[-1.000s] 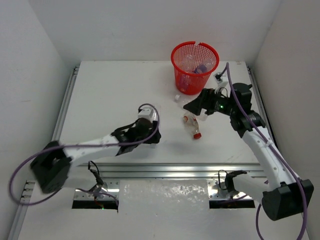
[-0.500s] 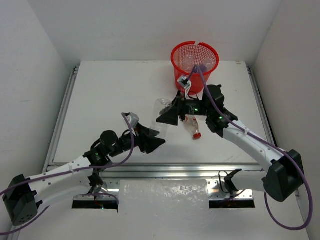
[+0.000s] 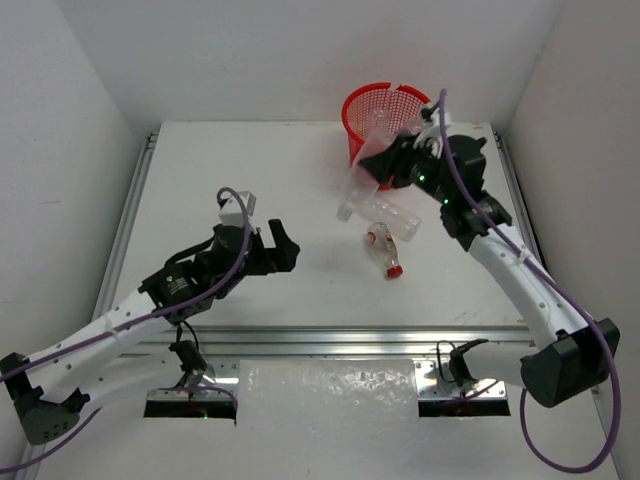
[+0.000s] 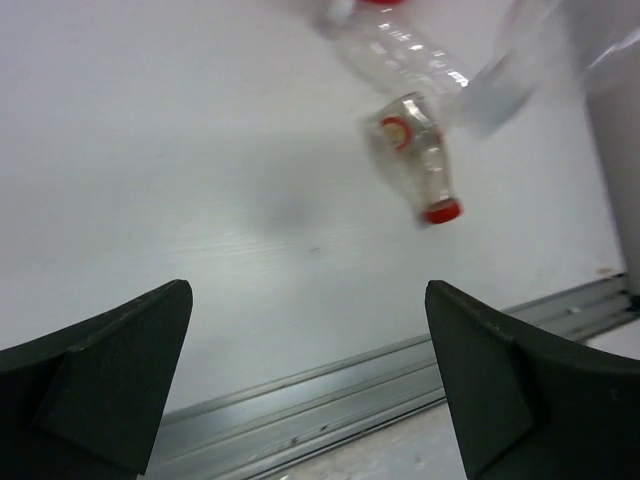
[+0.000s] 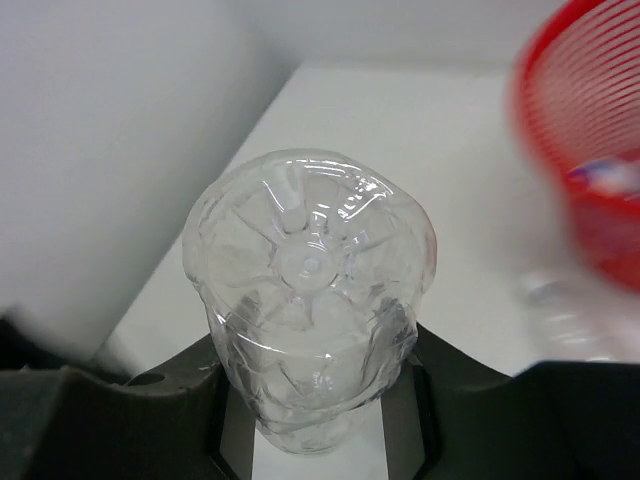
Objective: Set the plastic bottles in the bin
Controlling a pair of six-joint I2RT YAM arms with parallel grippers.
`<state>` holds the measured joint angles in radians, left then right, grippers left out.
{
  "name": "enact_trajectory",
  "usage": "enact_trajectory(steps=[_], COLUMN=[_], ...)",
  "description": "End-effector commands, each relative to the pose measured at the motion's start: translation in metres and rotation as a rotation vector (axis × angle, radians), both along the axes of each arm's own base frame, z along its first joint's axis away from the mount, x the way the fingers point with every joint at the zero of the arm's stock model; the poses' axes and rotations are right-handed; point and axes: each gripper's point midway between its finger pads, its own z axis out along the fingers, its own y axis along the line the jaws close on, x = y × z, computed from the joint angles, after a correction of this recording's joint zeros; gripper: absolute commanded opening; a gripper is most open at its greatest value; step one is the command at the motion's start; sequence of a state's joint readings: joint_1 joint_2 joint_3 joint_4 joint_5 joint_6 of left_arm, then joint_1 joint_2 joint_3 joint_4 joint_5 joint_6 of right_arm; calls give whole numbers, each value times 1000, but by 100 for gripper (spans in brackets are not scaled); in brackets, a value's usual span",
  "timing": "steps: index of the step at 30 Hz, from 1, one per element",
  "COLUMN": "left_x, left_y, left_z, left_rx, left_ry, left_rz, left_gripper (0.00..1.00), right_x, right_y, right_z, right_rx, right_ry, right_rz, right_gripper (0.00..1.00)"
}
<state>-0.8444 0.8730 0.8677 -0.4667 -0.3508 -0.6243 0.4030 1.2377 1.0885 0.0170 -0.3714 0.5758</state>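
R hand (image 5: 315, 385) was pinching the held bottle (image 5: 305, 260): both fingers pressed on its clear sides low down, and its ribbed base faced the wrist cam, so the bottle sat squarely betw. the fingers. On the top cam that hand was up off the desk (image 3: 220, 170), right at the near-left side of the bin (image 3: 392, 105). The bottle showed there only as a pale blur, reaching left and toward me from the hand, alongside the bin's red mesh wall. I couldn't tell whether any part of it was over the rim. The bin stood at the far edge of the desk, and on the R wrist cam it was a red smear at the right edge. L hand (image 3: 276, 248) was spread wide w/ nothing betw. its fingers, above bare desk and well apart from every bottle. The red-cap bottle (image 3: 383, 250) lay on its side to that hand's right, cap pointing toward the near edge. On the L wrist cam it sat ahead and to the right of the open fingers. A second clear bottle (image 3: 396, 220) lay just beyond it, betw. it and the bin. Those two were v. close, and I couldn't tell if they were touching.
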Motion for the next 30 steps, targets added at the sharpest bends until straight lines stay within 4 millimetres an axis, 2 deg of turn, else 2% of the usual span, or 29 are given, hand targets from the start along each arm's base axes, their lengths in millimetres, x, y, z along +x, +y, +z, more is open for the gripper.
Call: enact_trajectory(steps=[1,2,3,4,5,6,7,8,9,10,13,14,15,18,24,27,30], left_x=[-25,-26,-26,-24,-23,-25,-24,-25,-26,-24,-24,-24,-24,-23,-26,-28,-28], left_y=[75,79,80,70,68,70,68,69,71,74,69,67,65,65,67,68,68], left_z=[-22,-13,-9,2,4,-1,3,4,6,4,1,-2,-3,-6,4,6,6], left_rx=[230,226,224,170,151,138,112,114,111,118,117,126,133,143,104,94,94], left_ry=[98,51,24,-26,-60,-91,-108,-107,-104,-106,-99,-90,-86,-73,-110,-118,-117], left_rz=[175,160,145,107,88,80,72,73,80,103,76,69,61,62,60,56,58], left_gripper=[100,100,100,100,100,100,100,100,100,100,100,100,100,100,100,100,100], right_x=[65,79,89,98,119,130,139,160,172,181,219,227,243,260,262,258,253], right_y=[-88,-106,-111,-116,-118,-128,-130,-130,-137,-139,-140,-141,-140,-147,-146,-150,-146], right_z=[57,61,66,89,77,81,103,87,88,110,102,96,85,54,-21,-52,-72], right_rx=[-91,-122,-139,-132,-181,-207,-204,-248,-288,-284,-383,-429,-459,-534,-597,-624,-626], right_ry=[-155,-178,-191,-236,-228,-241,-285,-264,-278,-323,-352,-351,-341,-288,-142,-82,-39], right_rz=[-474,-563,-594,-624,-645,-694,-718,-731,-757,-782,-801,-798,-801,-816,-759,-765,-739], right_gripper=[0,0,0,0,0,0,0,0,0,0,0,0,0,0,0,0,2])
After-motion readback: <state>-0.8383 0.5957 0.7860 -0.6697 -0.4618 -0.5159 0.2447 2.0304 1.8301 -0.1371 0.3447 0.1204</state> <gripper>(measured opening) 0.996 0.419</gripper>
